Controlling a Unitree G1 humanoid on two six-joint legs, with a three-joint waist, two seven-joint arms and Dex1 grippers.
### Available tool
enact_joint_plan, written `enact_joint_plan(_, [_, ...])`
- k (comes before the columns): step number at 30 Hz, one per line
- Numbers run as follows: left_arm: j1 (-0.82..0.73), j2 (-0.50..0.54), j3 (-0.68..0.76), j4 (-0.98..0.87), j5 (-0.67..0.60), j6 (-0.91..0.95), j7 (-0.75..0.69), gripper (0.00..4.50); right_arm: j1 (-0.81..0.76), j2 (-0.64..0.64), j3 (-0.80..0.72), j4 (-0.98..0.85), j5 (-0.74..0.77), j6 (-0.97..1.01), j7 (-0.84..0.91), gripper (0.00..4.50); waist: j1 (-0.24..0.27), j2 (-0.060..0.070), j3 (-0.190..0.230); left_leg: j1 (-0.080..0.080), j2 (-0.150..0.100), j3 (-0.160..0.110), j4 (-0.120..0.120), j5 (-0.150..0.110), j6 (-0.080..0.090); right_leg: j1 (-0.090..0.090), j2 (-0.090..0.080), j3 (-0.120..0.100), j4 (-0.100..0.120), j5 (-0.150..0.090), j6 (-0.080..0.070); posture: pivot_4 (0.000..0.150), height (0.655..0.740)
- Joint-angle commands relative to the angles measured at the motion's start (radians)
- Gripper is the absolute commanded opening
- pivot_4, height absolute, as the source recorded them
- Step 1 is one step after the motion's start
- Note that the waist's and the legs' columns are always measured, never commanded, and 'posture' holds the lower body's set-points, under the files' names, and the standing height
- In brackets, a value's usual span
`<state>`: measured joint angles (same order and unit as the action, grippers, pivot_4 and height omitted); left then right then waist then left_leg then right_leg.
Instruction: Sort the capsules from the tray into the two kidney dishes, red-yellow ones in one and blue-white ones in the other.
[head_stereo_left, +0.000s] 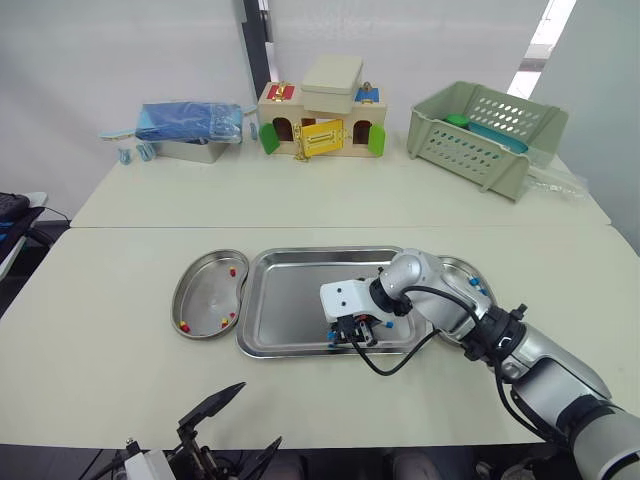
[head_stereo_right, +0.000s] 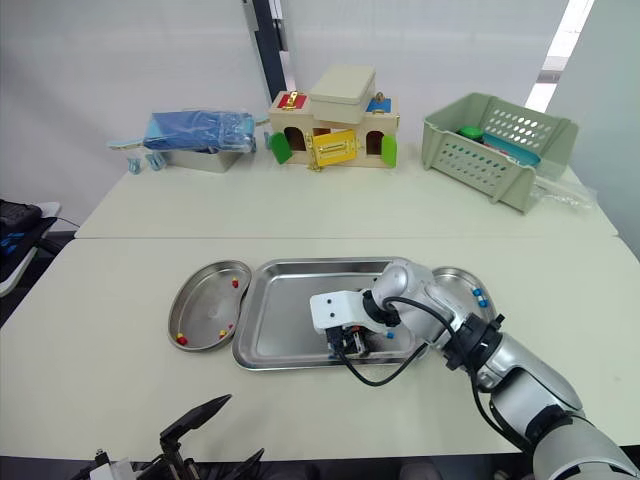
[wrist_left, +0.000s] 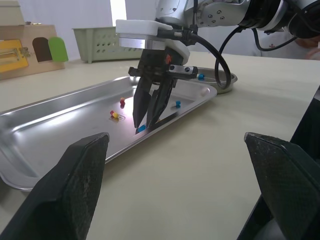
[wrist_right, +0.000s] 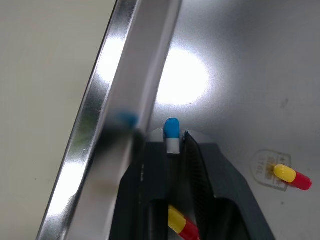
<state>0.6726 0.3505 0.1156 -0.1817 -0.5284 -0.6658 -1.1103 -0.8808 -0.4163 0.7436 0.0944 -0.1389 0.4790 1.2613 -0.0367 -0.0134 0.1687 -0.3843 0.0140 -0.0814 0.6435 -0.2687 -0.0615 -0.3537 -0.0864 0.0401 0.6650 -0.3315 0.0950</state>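
The steel tray (head_stereo_left: 290, 300) lies mid-table between two kidney dishes. The left dish (head_stereo_left: 192, 305) holds a few red-yellow capsules; the right dish (head_stereo_left: 468, 272), partly behind my right arm, holds blue-white ones. My right gripper (head_stereo_left: 345, 340) points down into the tray by its front rim, closing on a blue-white capsule (wrist_right: 171, 135) whose blue end sticks out past the fingertips. Loose red-yellow capsules (wrist_left: 115, 114) and another blue-white capsule (wrist_left: 177, 104) lie on the tray floor nearby. My left gripper (head_stereo_left: 240, 428) hangs open and holding nothing, low off the table's front edge.
Along the far side of the table stand a blue packet on a metal box (head_stereo_left: 190, 125), a wooden toy house (head_stereo_left: 322, 118) and a green basket (head_stereo_left: 485, 130). Bare tabletop lies in front of the tray.
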Motion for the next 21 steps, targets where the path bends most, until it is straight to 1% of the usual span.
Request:
enact_joint_plan(1, [0.014,0.012,-0.006,-0.027,-0.001,-0.017,0.007,4.50,0.012,0.003,-0.006,-0.006,-0.010,-0.006,0.008,0.02,0.000,0.000,0.000,0.000,0.000,0.000,0.000,0.000,0.000,0.000,0.000,0.000,0.000,0.000,0.000,0.150,0.7400])
enact_joint_plan(10, [0.009,0.025,-0.011,-0.039,-0.011,-0.004,0.014,4.50,0.032,0.010,-0.058,-0.034,0.038,0.004,0.017,0.02,0.000,0.000,0.000,0.000,0.000,0.000,0.000,0.000,0.000,0.000,0.000,0.000,0.000,0.000,0.000,0.150,0.7400])
enact_joint_plan(12, [0.005,0.044,-0.027,-0.050,-0.011,0.009,-0.004,4.50,0.078,-0.015,-0.158,-0.107,0.122,0.015,0.019,0.02,0.002,0.000,0.000,0.000,0.000,0.000,0.000,0.000,0.000,0.000,0.000,0.000,0.000,0.000,0.000,0.150,0.7400])
enact_joint_plan(14, [-0.008,0.071,-0.042,-0.054,-0.013,0.022,-0.024,4.50,0.142,-0.067,-0.268,-0.189,0.193,-0.001,0.015,0.02,0.008,0.000,0.000,-0.001,0.000,0.000,0.000,0.000,0.000,0.000,0.000,0.000,-0.001,0.000,0.000,0.150,0.7400])
enact_joint_plan(18, [-0.055,0.105,-0.075,-0.049,-0.019,0.029,-0.059,4.50,0.278,-0.220,-0.427,-0.329,0.308,-0.004,0.058,0.02,0.013,0.000,0.000,-0.002,0.000,0.000,0.000,0.000,0.000,0.001,-0.001,-0.001,-0.002,0.000,0.000,0.150,0.7400])
enact_joint_plan(21, [-0.098,0.120,-0.113,-0.051,-0.027,0.042,-0.089,4.50,0.382,-0.329,-0.569,-0.390,0.370,0.014,0.045,0.02,0.009,0.000,0.000,-0.002,0.000,0.000,0.000,0.000,0.000,0.001,0.000,-0.001,-0.002,0.000,0.000,0.150,0.7400])
